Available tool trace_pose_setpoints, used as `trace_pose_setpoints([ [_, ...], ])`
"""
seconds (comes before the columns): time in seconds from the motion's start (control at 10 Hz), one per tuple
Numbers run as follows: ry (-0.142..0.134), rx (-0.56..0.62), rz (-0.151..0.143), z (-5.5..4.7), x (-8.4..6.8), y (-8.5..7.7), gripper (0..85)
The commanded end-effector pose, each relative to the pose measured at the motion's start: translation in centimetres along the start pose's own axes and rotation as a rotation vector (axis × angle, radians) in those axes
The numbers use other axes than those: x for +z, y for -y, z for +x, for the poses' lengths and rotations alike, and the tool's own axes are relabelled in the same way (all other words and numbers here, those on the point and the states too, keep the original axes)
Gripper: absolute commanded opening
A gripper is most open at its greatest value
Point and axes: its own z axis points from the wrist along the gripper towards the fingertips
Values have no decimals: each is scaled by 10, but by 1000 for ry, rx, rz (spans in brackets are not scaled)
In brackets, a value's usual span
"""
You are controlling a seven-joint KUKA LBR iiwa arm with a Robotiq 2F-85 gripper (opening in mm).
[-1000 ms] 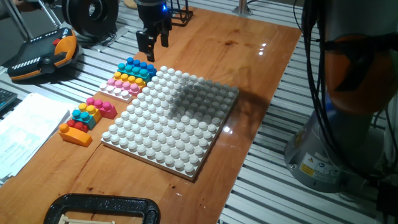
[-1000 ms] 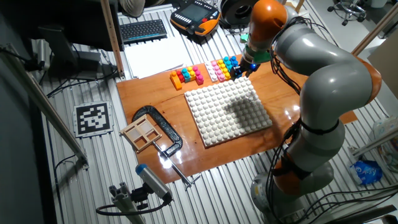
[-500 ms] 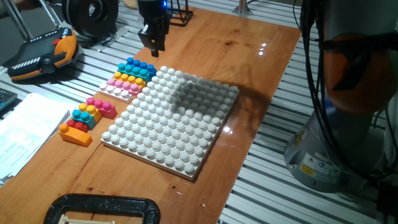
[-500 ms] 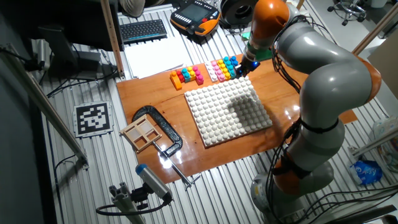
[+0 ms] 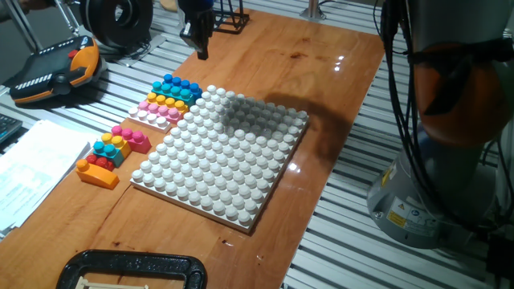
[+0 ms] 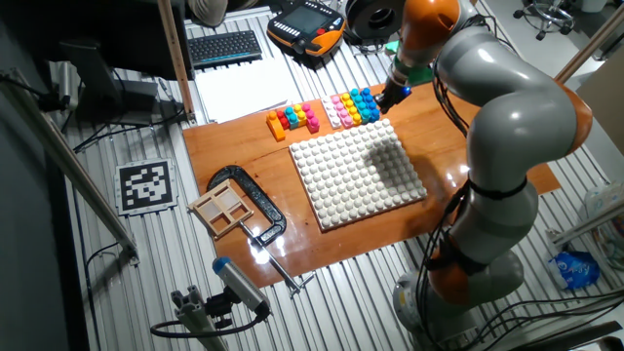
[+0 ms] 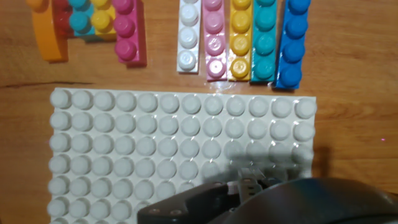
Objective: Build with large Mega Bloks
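A: Where are the bricks?

B: On the wooden table (image 5: 337, 72), in a tight row just beside one edge of the white baseplate (image 7: 180, 149). From the hand view: a white brick (image 7: 188, 37), a pink brick (image 7: 214, 40), a yellow brick (image 7: 240, 40), a cyan brick (image 7: 264, 40) and a dark blue brick (image 7: 292, 40), side by side and touching.

A: Anything else?

B: A smaller cluster (image 5: 112, 148) lies apart from that row, near the same edge: orange, red, cyan, yellow and pink pieces packed together.

A: And the gripper?

B: The gripper (image 5: 197, 40) hangs above the table, beyond the blue end of the row, touching nothing. Its fingers are closed.

A: What else is around?

B: A black clamp (image 5: 132, 269) at the near table edge.
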Motion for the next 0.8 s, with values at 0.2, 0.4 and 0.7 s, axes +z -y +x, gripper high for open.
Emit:
trace_pose_setpoints([
  [0.2,-14,21,-21,-15,1,16,0],
  [0.4,-5,55,36,-18,2,13,0],
  [0.7,-10,142,43,-25,2,5,0],
])
